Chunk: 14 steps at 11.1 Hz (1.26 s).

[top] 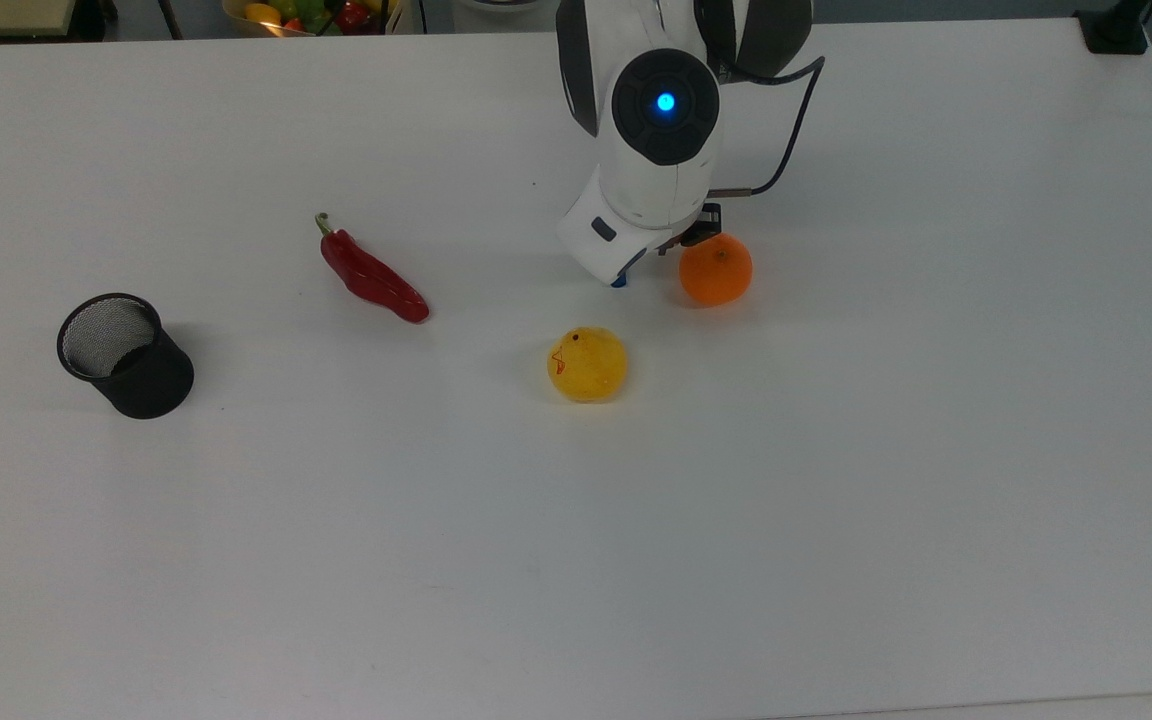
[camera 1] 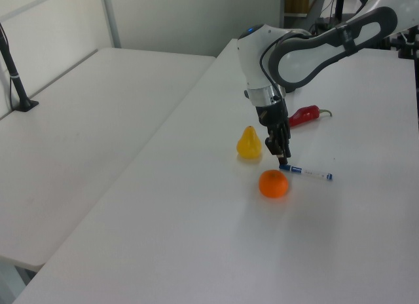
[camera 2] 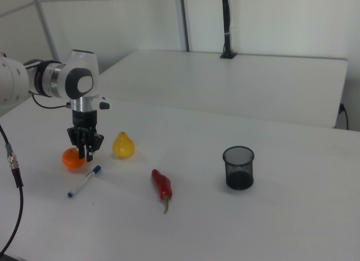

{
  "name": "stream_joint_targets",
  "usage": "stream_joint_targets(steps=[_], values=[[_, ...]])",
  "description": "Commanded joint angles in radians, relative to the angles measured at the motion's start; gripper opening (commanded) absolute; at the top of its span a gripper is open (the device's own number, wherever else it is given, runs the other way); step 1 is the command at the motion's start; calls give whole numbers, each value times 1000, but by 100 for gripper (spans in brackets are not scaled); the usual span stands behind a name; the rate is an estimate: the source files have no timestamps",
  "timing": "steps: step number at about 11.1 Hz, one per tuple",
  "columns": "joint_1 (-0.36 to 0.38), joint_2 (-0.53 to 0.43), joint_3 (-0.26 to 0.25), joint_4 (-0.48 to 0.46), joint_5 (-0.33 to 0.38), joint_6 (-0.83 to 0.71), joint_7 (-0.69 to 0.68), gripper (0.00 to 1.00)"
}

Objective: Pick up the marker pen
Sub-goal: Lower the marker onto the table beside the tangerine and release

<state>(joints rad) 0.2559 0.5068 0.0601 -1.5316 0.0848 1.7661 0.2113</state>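
Blue-capped marker pen (camera 2: 83,181) is lying beside the orange (camera 1: 273,184), gripper (camera 1: 283,161) perhaps pinching nothing, risking nudging the orange.

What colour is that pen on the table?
The marker pen is white with blue ends, clearest in the right view.

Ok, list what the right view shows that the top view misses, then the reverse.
Right view: the marker pen at full length, lying flat, with the gripper just above its blue cap end. Top view: a bin of fruit at the top view's upper edge, and a red mark on the yellow pear. Shared: orange, pear, chili, mesh cup.
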Motion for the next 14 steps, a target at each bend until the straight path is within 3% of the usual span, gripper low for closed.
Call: stream_joint_targets(steps=[1, 4, 5, 12, 14], values=[[14, -11, -10, 1, -17, 9, 26, 43], [-6, -79, -22, 1, -17, -5, 26, 94], [-26, -111, -22, 2, -20, -22, 23, 100], [-171, -332, -20, 1, -28, -138, 16, 100], [-179, -370, -22, 1, -30, -186, 23, 100]])
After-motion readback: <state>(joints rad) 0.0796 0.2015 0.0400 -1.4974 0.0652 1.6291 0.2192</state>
